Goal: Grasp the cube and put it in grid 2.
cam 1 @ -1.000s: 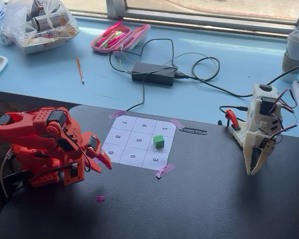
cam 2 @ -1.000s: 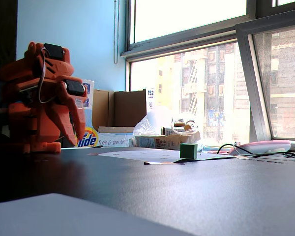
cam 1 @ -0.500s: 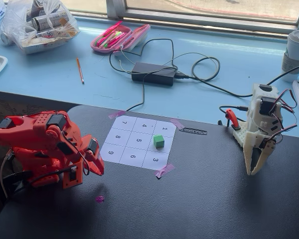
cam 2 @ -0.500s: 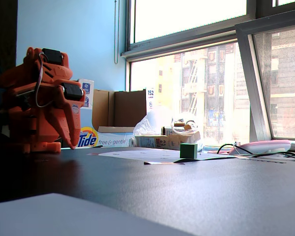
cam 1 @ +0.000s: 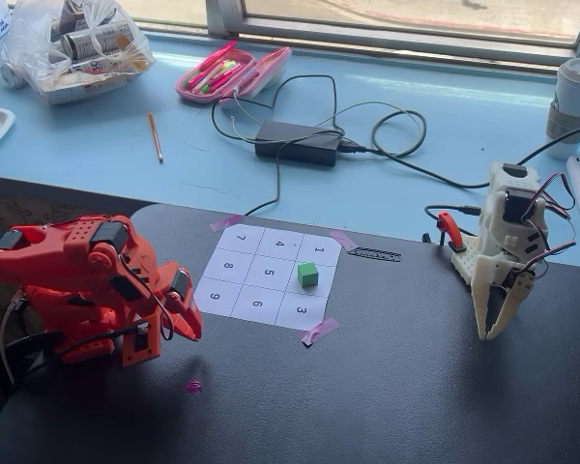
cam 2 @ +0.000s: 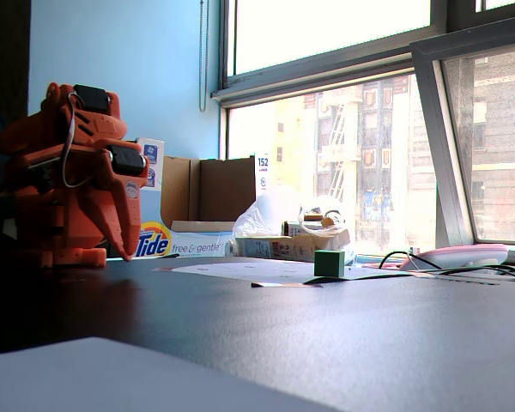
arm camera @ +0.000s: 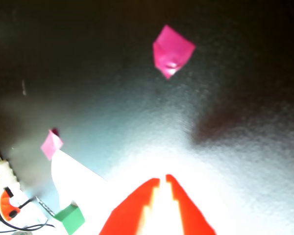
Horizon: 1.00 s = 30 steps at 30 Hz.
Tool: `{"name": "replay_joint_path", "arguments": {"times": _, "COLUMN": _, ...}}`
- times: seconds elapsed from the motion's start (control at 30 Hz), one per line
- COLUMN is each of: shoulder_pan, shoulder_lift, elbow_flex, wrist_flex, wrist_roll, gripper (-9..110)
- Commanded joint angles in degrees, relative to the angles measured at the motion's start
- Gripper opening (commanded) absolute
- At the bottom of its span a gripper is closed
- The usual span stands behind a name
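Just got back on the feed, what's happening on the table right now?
The orange arm sits folded at the left of the dark table in a fixed view, its end effector empty and nearly closed, pointing down near the numbered sheet's corner. The green cube rests on the sheet in the square marked 2, untouched. A white arm stands idle at the right. The wrist view shows bare table and a pink tape mark ahead of the fingers.

Wrist view: blurred and glare-washed, cube cut by the bottom edge, numbered sheet digits unreadable, gripper fingers run off frame; low fixed view: sheet edge-on, squares indistinguishable.
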Motion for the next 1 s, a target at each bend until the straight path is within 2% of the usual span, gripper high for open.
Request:
{"name": "replay_joint_path", "arguments": {"times": 0.0, "shoulder_pan": 0.26, "shoulder_lift": 0.09, "elbow_flex": 0.0, "wrist_flex": 0.88, "wrist_roll": 0.18, "gripper": 0}}
{"name": "replay_joint_path", "arguments": {"times": 0.97, "shoulder_pan": -0.09, "shoulder_lift": 0.09, "elbow_flex": 0.0, "wrist_flex": 1.05, "wrist_roll": 0.7, "gripper": 0}}
